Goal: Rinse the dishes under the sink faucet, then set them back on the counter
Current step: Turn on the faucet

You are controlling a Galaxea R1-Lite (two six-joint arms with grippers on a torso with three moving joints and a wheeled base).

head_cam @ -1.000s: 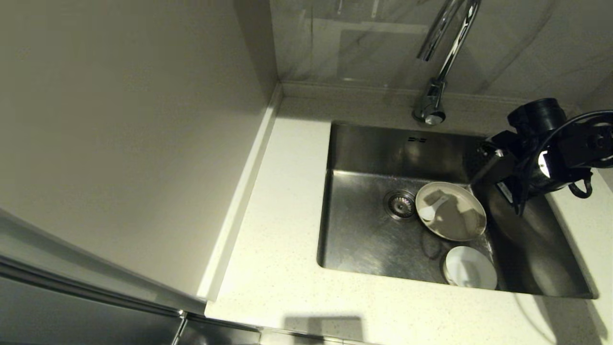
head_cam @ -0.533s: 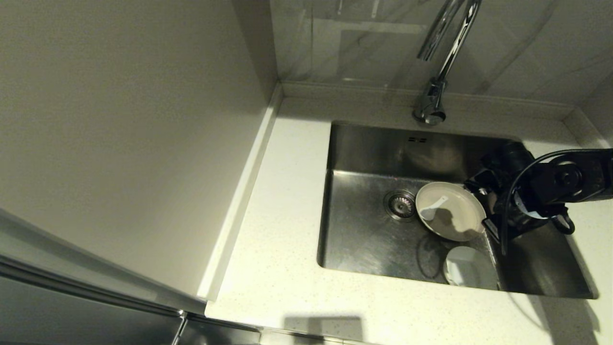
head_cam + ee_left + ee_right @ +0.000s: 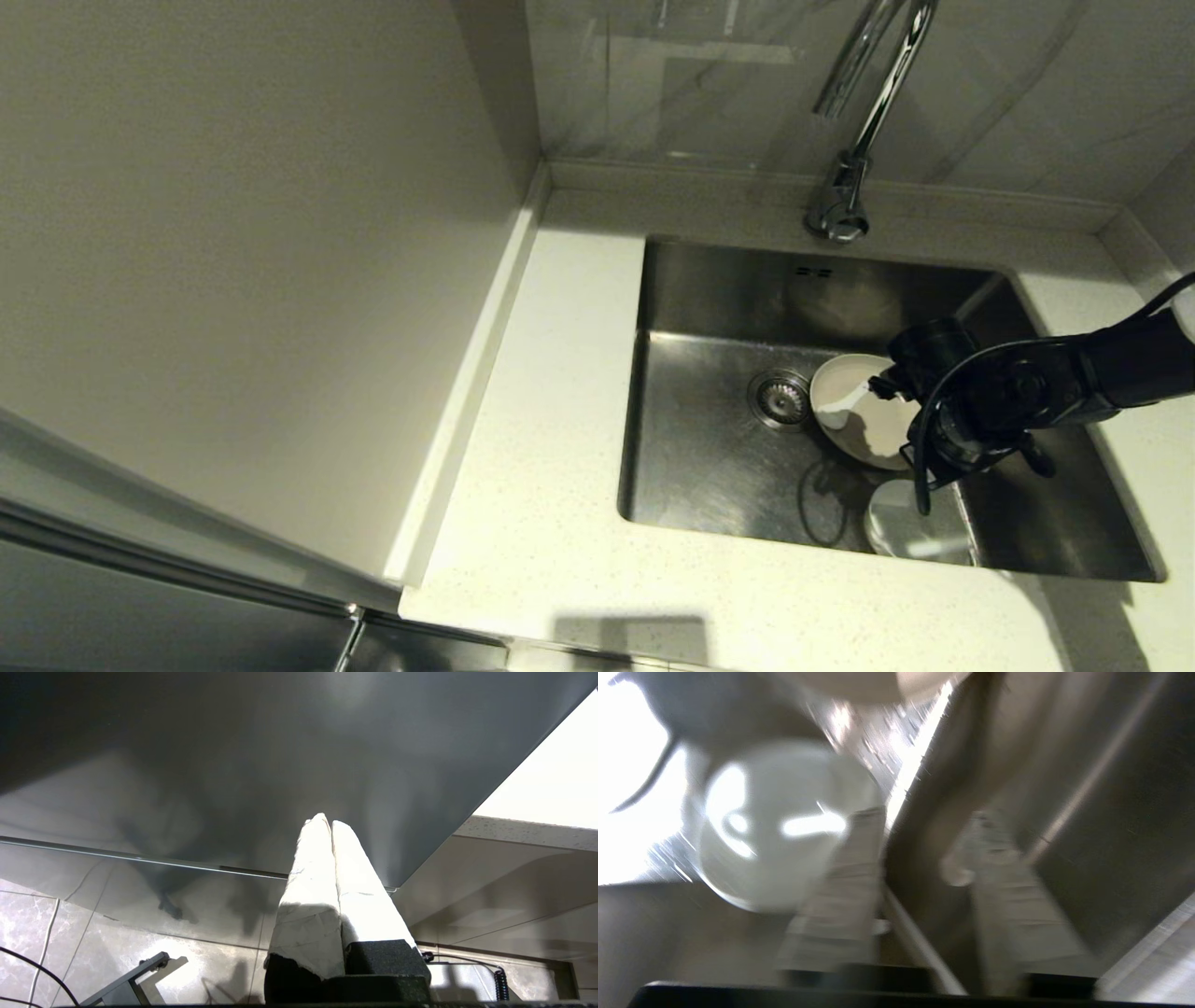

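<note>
You are looking at a job that is only getting started, as far as these views show. All three dishes are sitting in the sink point(image 3: 719, 467), not on the desk point(image 3: 551, 523). The plate point(image 3: 854, 415) is lying on the basin floor just right of the drain point(image 3: 780, 398), with the spoon point(image 3: 843, 408) resting inside it. The bowl point(image 3: 901, 532) is standing near the front wall of the basin, just beside the plate. No water is visibly running from the faucet point(image 3: 864, 121), and nothing is being held under the spout, so I judge that rinsing is not yet under way.

Your right gripper point(image 3: 924, 844) is reaching down into the sink from the right, hanging over the gap between plate and bowl. In the right wrist view its jaws are standing partly apart with nothing between them; the bowl is lying just off to one side of the nearer finger. Whether any finger is touching the bowl's rim, you cannot tell.

Your left gripper point(image 3: 331, 826) is parked away from the sink, above the desk's height, jaws pressed together and holding nothing.

What is left, in my reading, is nearly everything: picking up each dish, rinsing it under the faucet, and setting plate, bowl and spoon on the desk.
</note>
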